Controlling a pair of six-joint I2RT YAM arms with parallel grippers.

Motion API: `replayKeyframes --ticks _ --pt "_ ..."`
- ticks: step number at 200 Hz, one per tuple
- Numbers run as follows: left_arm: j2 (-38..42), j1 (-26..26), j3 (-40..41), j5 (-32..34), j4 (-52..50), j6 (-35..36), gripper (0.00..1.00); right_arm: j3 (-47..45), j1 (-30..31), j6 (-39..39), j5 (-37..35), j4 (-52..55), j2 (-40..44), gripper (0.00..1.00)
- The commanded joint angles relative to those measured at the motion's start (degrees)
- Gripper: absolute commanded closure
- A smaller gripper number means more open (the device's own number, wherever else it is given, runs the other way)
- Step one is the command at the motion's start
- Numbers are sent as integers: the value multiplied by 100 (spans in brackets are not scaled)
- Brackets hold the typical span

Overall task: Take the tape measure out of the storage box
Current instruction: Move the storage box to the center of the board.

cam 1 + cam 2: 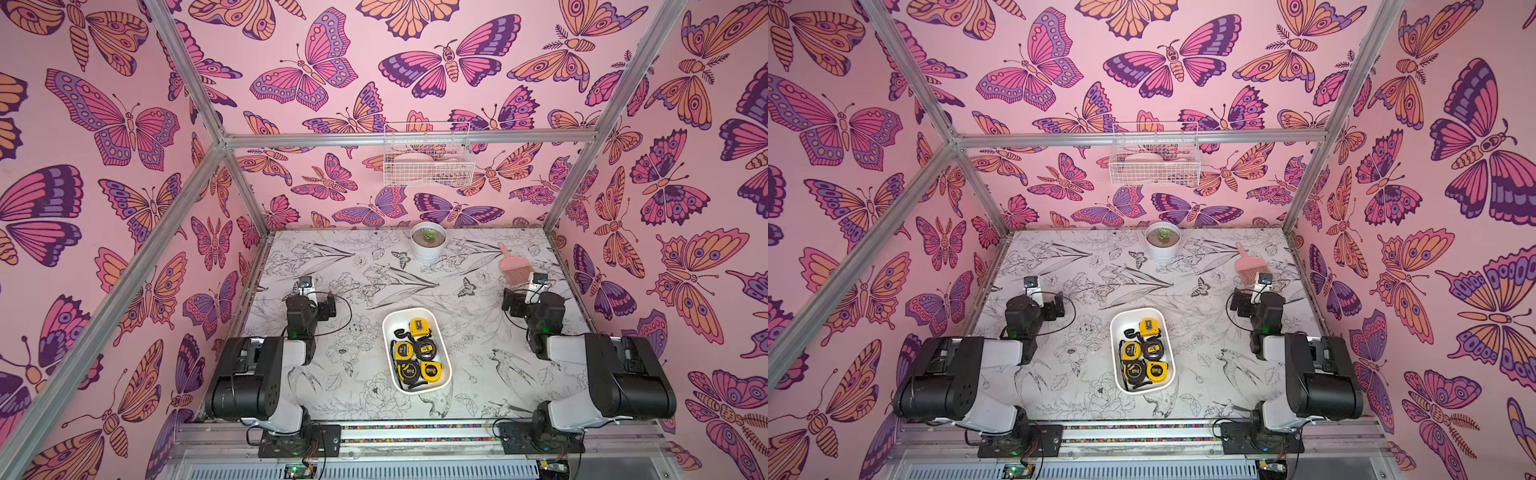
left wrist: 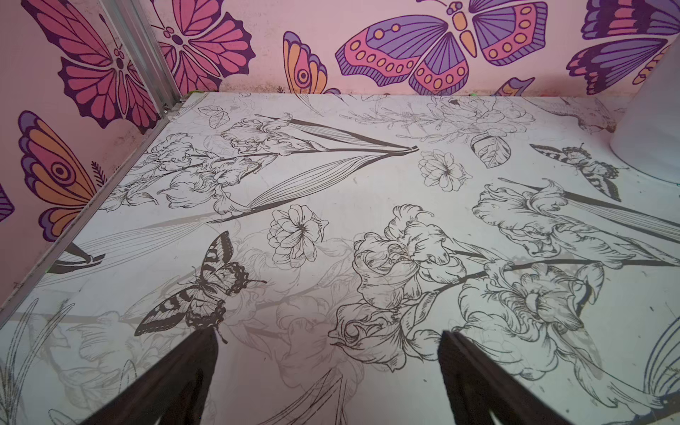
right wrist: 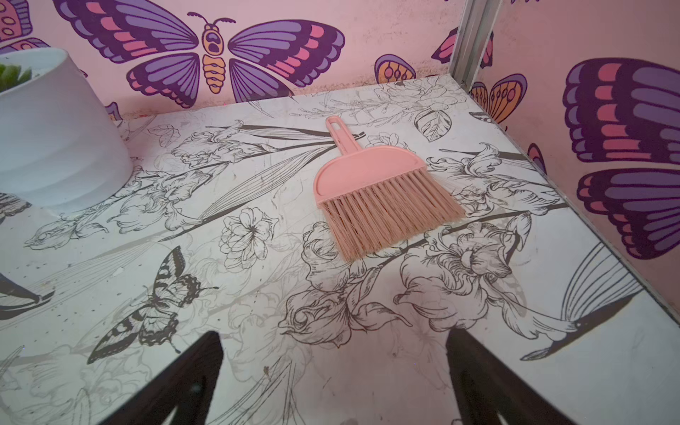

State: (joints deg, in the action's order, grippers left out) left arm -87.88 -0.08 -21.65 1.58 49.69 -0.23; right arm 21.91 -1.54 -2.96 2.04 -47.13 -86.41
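You see the storage box (image 1: pixel 390 332), a shallow white tub with rounded corners and smooth plain walls. It lies flat near the middle of the table (image 1: pixel 353 266), a little toward the front edge, with its long side running roughly front to back. Inside it lie five tape measures (image 1: pixel 419 327), packed close together. Three have mostly yellow cases and two are mostly black with yellow labels. A black strap (image 1: pixel 400 333) curls near the box's far end. All of this lies within the rim.

Bare tabletop surrounds the box on every side. In both top views it sits between the left arm (image 1: pixel 249 374) and the right arm (image 1: pixel 623 374), well apart from each. Your left gripper (image 2: pixel 329 333) has its two dark fingers spread wide and holds nothing, hovering over bare table near the left edge. Your right gripper (image 3: pixel 333 333) is spread just as wide and also holds nothing. It points toward a pink hand brush (image 3: pixel 368 184) lying flat near the far right corner. A round white plant pot (image 1: pixel 428 249) with a small green succulent stands at the far edge, well apart from the box.

The tabletop is white, printed with black line drawings of flowers, butterflies and birds. The walls (image 1: pixel 332 83) are pink, covered in large purple, orange and magenta butterflies, and an aluminium frame (image 1: pixel 311 140) runs along them. A white wire basket (image 1: pixel 428 160) hangs on the back wall above the pot.
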Motion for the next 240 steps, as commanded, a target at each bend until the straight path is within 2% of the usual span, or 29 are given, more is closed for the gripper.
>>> replayKeyframes --ticks 1,221,227,240 --pt "-68 -71 47 186 203 83 0 112 -59 11 77 22 -9 1" --pt "123 79 -186 -86 -377 -6 1 93 -57 -27 41 -112 9 1" --pt "270 78 -325 -75 -731 -1 1 148 -62 -83 -38 -8 112 1" --pt "671 71 -730 -22 -1808 6 2 534 -66 -176 -314 1045 568 1"
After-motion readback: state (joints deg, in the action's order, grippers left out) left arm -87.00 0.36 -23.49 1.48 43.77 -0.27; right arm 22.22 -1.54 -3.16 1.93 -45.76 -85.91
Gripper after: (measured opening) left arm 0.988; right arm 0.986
